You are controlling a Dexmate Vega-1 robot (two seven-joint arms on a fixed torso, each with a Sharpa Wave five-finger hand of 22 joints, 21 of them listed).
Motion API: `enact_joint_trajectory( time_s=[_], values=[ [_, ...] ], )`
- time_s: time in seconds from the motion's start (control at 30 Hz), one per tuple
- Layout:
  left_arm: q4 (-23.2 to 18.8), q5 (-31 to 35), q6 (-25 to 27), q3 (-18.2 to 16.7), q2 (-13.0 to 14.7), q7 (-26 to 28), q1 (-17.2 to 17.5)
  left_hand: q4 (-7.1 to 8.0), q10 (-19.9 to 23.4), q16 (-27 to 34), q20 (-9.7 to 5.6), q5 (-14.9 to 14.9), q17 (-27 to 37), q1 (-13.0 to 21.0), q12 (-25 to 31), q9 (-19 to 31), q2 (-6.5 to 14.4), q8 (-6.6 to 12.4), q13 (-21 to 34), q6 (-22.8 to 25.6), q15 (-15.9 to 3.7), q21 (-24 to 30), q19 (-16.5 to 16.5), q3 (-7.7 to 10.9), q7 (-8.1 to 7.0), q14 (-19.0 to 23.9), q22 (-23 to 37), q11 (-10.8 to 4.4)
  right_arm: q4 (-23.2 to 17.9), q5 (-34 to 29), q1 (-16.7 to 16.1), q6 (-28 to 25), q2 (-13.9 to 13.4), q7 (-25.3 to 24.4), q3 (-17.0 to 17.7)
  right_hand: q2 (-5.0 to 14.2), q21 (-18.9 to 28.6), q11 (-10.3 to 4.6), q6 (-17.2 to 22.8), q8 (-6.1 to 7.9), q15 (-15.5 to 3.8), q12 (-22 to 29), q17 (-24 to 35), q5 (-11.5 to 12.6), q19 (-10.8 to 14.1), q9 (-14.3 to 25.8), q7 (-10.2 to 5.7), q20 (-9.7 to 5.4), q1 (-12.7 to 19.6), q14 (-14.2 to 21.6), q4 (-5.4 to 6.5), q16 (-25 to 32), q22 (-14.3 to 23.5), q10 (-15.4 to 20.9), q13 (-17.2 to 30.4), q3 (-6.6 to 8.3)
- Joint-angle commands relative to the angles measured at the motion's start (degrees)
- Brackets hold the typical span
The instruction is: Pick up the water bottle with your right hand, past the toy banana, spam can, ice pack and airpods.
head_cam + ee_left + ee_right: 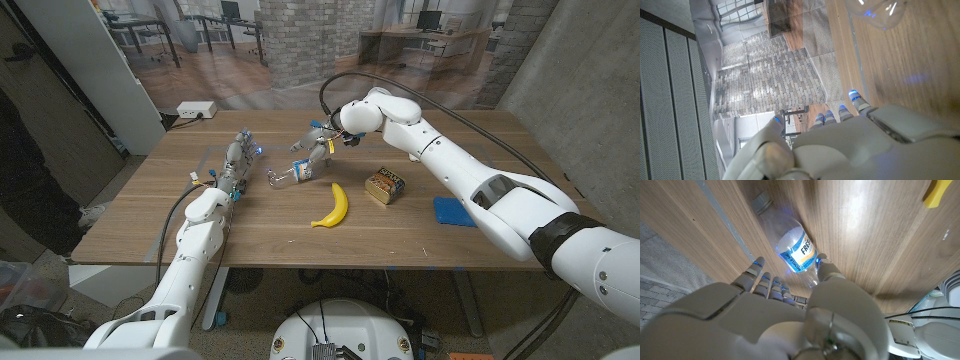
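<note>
The open right robot hand (318,147), fingers straddling the lying water bottle (292,175) at eleven o'clock from the toy banana (333,206), should be closed squarely around the label.

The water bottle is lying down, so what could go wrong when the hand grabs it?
The water bottle lies on its side, so it might roll away if the right hand nudges it. It is clear and smooth, so it could slip from the fingers. It could also roll toward the toy banana nearby.
</note>
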Motion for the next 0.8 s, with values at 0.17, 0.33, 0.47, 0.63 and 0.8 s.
enact_joint_trajectory(
  time_s=[0.17,0.33,0.47,0.63,0.8],
  values=[
    [-0.17,-0.18,0.29,-0.11,-0.02,0.06,0.25,-0.03,-5.08,0.17,0.61,0.39,0.33,-0.31,0.26,0.12,1.3,0.16,0.32,-4.82,0.06,-0.12,-6.28,-0.13,0.07,-7.17,0.27,-0.13,1.8,-1.49,0.48,-0.6,0.9,-0.95,-0.89,-0.88,0.13,0.01,-0.35,0.56,-0.04,0.09,0.23,0.4,0.28,0.3,-0.01,-0.3,0.77,0.03,0.32,0.15,0.12,-0.06,0.1,-0.04],
    [-0.2,-0.23,0.44,-0.14,-0.05,0.03,0.32,-0.03,-5.09,0.18,0.58,0.39,0.33,-0.32,0.26,0.12,1.29,0.17,0.32,-4.82,0.07,-0.16,-6.22,-0.15,0.07,-7.15,0.27,-0.19,2.11,-1.68,0.53,-0.69,1.03,-0.95,-1.04,-1.29,0.11,0.0,-0.26,0.65,-0.15,0.13,0.23,0.47,0.25,0.31,-0.25,-0.36,0.85,0.0,0.39,0.14,0.12,-0.04,0.11,-0.3],
    [-0.28,-0.25,0.53,-0.22,-0.03,0.07,0.39,-0.02,-5.13,0.18,0.54,0.39,0.33,-0.33,0.24,0.12,1.28,0.16,0.32,-4.84,0.08,-0.19,-6.16,-0.18,0.1,-7.17,0.27,-0.17,2.22,-2.03,0.55,-0.8,1.16,-1.37,-1.19,-2.02,0.08,-0.13,-0.18,0.73,-0.26,0.16,0.25,0.54,0.22,0.31,-0.44,-0.48,0.66,-0.01,0.57,0.15,0.12,-0.04,0.11,-0.83],
    [-0.21,-0.22,0.44,-0.25,-0.05,0.11,0.37,-0.02,-5.09,0.17,0.54,0.39,0.34,-0.34,0.26,0.12,1.27,0.16,0.32,-4.84,0.12,-0.25,-6.16,-0.21,0.11,-7.18,0.28,-0.16,2.7,-2.0,0.68,-0.8,1.44,-1.27,-1.33,-2.62,0.1,-0.19,0.02,0.84,-0.29,0.17,0.27,0.65,0.3,0.32,-0.53,-0.51,0.5,0.04,0.78,0.18,0.14,-0.1,0.12,-1.37],
    [-0.15,-0.24,0.53,-0.3,-0.08,0.16,0.4,-0.01,-5.13,0.17,0.56,0.4,0.34,-0.36,0.25,0.12,1.26,0.16,0.32,-4.84,0.14,-0.3,-6.14,-0.23,0.1,-7.2,0.28,-0.12,3.35,-2.13,0.82,-0.59,1.68,-1.47,-1.66,-2.92,0.13,0.01,0.09,0.88,-0.14,0.2,0.27,0.78,0.4,0.32,-0.44,-0.31,0.51,0.07,0.89,0.2,0.15,-0.1,0.12,-1.66]
  ],
)
